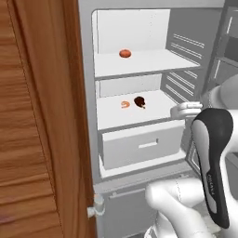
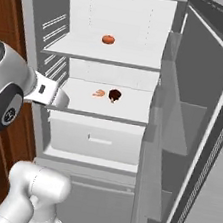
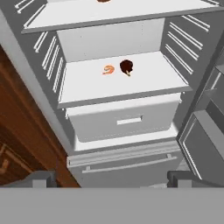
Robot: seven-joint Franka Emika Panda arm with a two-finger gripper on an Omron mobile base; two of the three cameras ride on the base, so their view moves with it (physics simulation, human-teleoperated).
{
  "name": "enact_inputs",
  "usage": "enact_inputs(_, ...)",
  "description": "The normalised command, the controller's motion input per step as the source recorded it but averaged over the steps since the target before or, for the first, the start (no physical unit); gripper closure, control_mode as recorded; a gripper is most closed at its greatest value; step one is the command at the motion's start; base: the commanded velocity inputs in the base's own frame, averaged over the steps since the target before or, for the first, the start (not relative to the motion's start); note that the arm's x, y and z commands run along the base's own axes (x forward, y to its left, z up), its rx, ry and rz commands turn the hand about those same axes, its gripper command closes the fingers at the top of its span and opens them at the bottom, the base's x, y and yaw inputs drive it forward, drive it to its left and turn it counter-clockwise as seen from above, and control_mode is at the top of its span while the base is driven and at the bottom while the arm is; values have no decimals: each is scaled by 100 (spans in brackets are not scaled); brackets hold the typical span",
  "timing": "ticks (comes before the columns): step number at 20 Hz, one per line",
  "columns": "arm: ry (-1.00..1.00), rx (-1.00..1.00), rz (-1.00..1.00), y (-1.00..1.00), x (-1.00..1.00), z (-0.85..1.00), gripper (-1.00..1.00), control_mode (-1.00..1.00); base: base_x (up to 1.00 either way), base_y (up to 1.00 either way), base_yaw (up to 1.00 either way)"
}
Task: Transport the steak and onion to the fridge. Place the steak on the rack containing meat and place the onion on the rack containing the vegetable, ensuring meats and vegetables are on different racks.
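Pincer [image 3: 109, 177]: in the hand view both finger tips sit far apart at the bottom corners with nothing between them, so it is released and carries nothing. It sits outside the fridge [image 1: 88, 93], in front of the open compartment, looking in and slightly down.

Fridge: door swung open to the right, white interior exposed. Upper shelf, the rack containing the vegetable [image 2: 107, 54], carries one flat orange-red vegetable [image 2: 108, 40] near its middle. No onion shows on it.

Lower shelf, the rack containing meat [image 2: 128, 111], carries two pieces lying just beside each other: an orange curled shrimp-like piece [image 2: 99, 93] to the left and the steak [image 2: 115, 95] to the right. Steak therefore appears already placed on the correct rack.

Drawer [image 2: 96, 139] below the lower shelf is closed.

Governing relation: steak lies ahead of the pincer, deeper in the fridge, slightly right of the pincer's centre line in the hand view. Its paler stub seems to point toward the shelf front, though at this size I cannot be sure.

Judgement: steak half done, onion outstanding. Next move likely calls for backing out of the fridge opening without brushing the lower shelf edge.
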Motion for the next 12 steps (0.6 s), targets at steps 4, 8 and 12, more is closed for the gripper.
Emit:
enact_inputs(4,0,0,0,0,0,0,-100,100,-100,0,0)
enact_inputs(8,0,0,0,0,0,0,-100,100,-100,0,0)
enact_inputs(12,0,0,0,0,0,0,-100,100,-100,0,0)
